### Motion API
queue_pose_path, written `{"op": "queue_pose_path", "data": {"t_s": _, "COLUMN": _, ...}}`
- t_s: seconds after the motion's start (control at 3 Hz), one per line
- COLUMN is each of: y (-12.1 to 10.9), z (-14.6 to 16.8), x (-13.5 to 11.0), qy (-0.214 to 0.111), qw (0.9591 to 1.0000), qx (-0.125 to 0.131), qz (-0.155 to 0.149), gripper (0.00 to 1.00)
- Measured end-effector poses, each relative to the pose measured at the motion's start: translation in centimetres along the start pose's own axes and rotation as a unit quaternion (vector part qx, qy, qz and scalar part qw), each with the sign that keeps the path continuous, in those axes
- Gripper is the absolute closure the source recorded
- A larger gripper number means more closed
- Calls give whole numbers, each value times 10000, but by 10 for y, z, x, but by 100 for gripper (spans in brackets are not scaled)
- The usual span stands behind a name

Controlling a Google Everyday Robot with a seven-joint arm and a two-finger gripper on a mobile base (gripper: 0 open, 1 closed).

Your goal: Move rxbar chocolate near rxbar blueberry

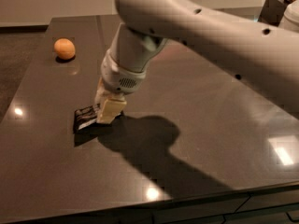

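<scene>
While the gripper (107, 115) hangs low over the table's (210, 129) left half, its fingers (112, 109) clamp one end of the rxbar chocolate (86, 118), held just above the surface; an orange (64, 48) lies far behind

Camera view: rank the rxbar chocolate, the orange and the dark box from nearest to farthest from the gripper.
1. rxbar chocolate: held in the gripper, at the left side of the table.
2. orange: back left on the table.
3. dark box: far back right corner, farthest.
</scene>
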State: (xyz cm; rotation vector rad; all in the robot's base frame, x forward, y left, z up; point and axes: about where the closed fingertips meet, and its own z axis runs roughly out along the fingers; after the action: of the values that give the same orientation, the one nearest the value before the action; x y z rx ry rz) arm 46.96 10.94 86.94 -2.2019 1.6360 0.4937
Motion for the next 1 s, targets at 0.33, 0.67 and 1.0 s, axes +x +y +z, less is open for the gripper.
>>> {"op": "queue_pose_path", "data": {"t_s": 0.33, "y": -40, "z": -26, "x": 28, "qy": 2, "qw": 9980, "qx": 378, "qz": 506, "gripper": 100}}
{"op": "queue_pose_path", "data": {"t_s": 0.67, "y": -80, "z": -47, "x": 58, "qy": 47, "qw": 9918, "qx": 793, "qz": 999, "gripper": 100}}
{"op": "queue_pose_path", "data": {"t_s": 1.0, "y": -121, "z": -62, "x": 94, "qy": 216, "qw": 9825, "qx": 1165, "qz": 1439, "gripper": 100}}
